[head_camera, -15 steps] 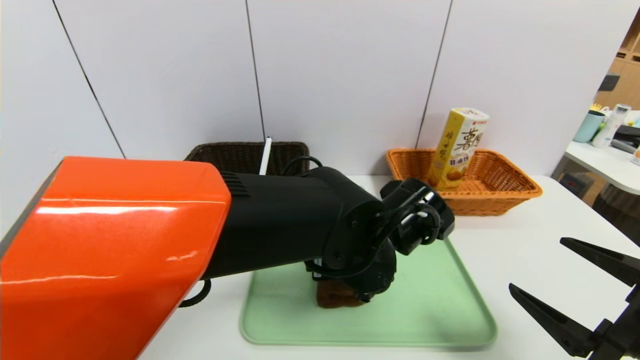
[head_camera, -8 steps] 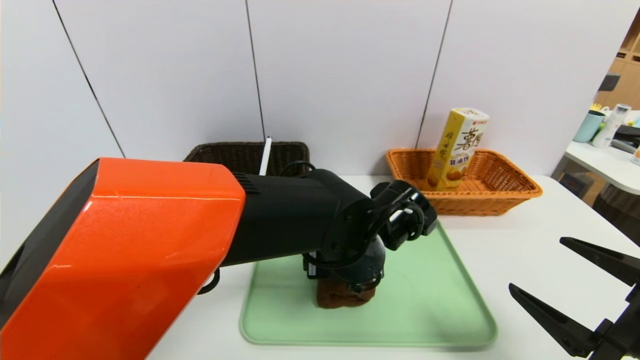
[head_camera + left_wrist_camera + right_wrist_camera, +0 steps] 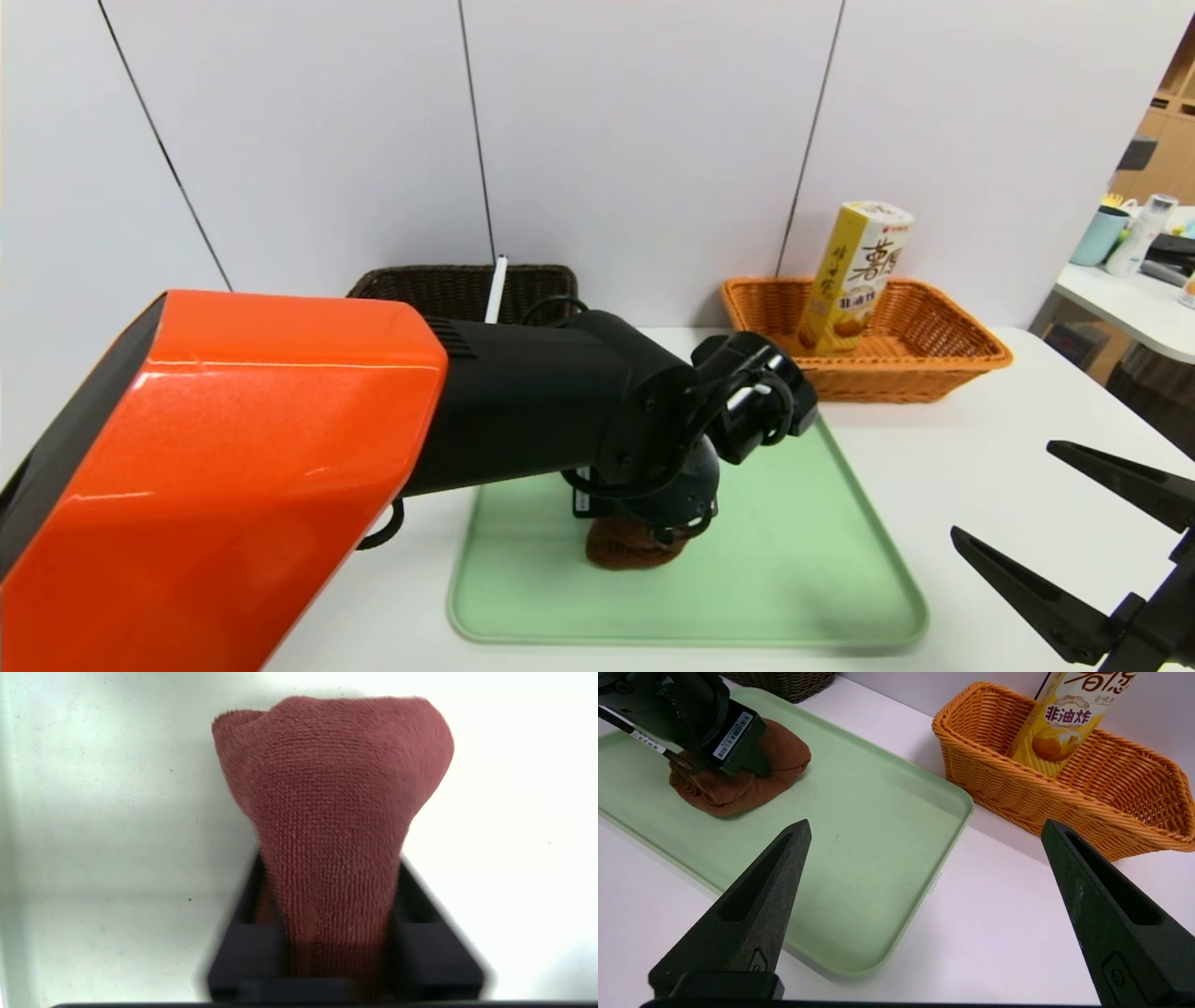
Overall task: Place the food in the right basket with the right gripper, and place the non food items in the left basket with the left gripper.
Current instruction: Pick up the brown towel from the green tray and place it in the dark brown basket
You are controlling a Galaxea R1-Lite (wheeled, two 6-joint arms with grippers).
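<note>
Bunching brown ribbed towel [image 3: 336,812], pinched narrow.

Green tray [image 3: 794,560], white table [image 3: 952,457], pale blue cup [image 3: 1100,237]

And there's the brown towel [image 3: 331,812], ribbed and bunched, pinched narrow in the middle with both ends flaring, low over the green tray! Far left, the slim white marker [image 3: 497,291] leans up at the dark basket; far right, the tall yellow-and-white snack box [image 3: 854,278] stands tilted inside the orange wicker basket [image 3: 896,378]!
</note>
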